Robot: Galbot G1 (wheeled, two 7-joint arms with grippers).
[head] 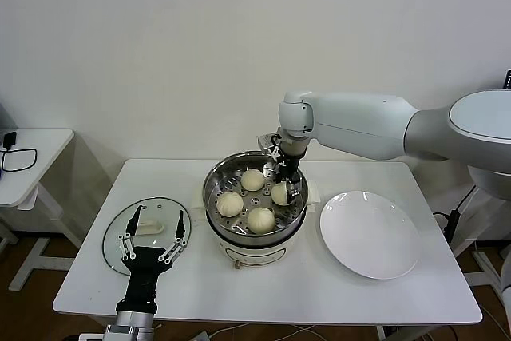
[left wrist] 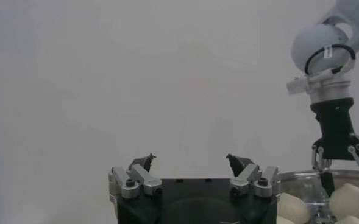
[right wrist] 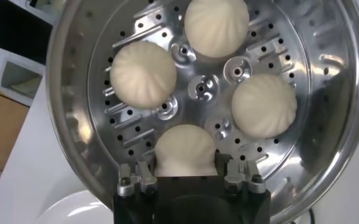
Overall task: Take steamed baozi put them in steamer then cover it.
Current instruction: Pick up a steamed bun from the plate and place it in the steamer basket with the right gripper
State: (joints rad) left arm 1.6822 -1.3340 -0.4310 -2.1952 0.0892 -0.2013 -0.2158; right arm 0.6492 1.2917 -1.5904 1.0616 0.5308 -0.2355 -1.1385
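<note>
Four buns sit on the perforated tray inside the steamer (head: pixel 255 233), which stands near the middle of the table (head: pixel 263 289). One bun (head: pixel 253 180) lies at the far side of the tray, one bun (head: pixel 229 204) at the left, one bun (head: pixel 261 219) at the near side, and the fourth bun (head: pixel 280 194) at the right. In the right wrist view the tray's holes and its centre studs show between the buns, and none of the four touches another.

The right gripper (head: pixel 284 189) reaches down into the steamer from the far right and stands around that fourth bun (right wrist: pixel 185 152). Its fingers (right wrist: pixel 144 176) flank the bun on both sides; whether they press it or have let go cannot be told from the views.

The cover (head: pixel 146 235) lies flat on the table at the left of the steamer, close beside it, with its white handle (head: pixel 149 227) on top. The left gripper (head: pixel 154 229) hangs over the cover with its fingers (left wrist: pixel 144 176) spread wide, one on each side of the handle, grasping nothing.

A white plate (head: pixel 370 233) with nothing on it lies on the table just right of the steamer. A smaller white side table (head: pixel 32 161) with a black cable on it stands at the far left.
</note>
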